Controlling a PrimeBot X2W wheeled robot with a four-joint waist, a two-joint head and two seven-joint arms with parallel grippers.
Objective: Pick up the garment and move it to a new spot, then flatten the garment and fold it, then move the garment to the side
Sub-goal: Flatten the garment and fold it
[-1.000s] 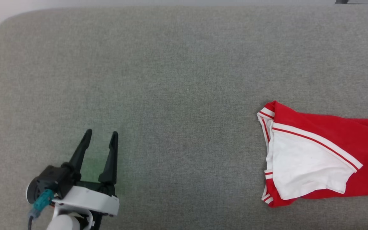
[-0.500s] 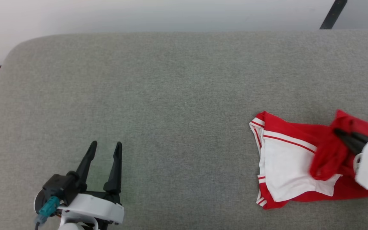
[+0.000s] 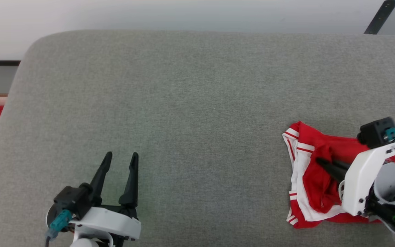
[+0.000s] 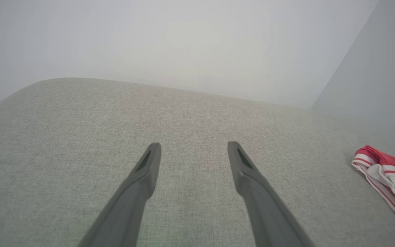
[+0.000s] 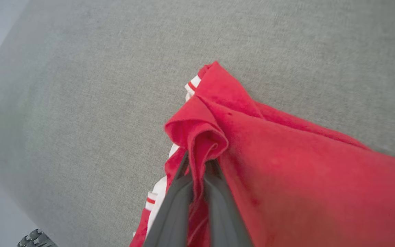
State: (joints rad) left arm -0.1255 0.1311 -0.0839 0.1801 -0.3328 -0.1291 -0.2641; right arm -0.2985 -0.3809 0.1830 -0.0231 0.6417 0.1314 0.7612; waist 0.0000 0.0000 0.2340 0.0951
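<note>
My right tool (image 3: 321,162) is clenched on a bunched red fold (image 5: 197,137) of the jersey (image 3: 315,187). The jersey lies at the right end of the grey cushion (image 3: 197,85), close to its near edge.

Change over the last second: the jersey lay undisturbed with its white sleeve (image 3: 297,171) spread open. The red fold is now drawn up and across that sleeve. The head camera has also shifted.

Judgement: the grasp is made. Opening my right tool to let go of the fold comes next.

My left tool (image 3: 121,156) is released, fingers apart, over the cushion's near left part, holding nothing.
</note>
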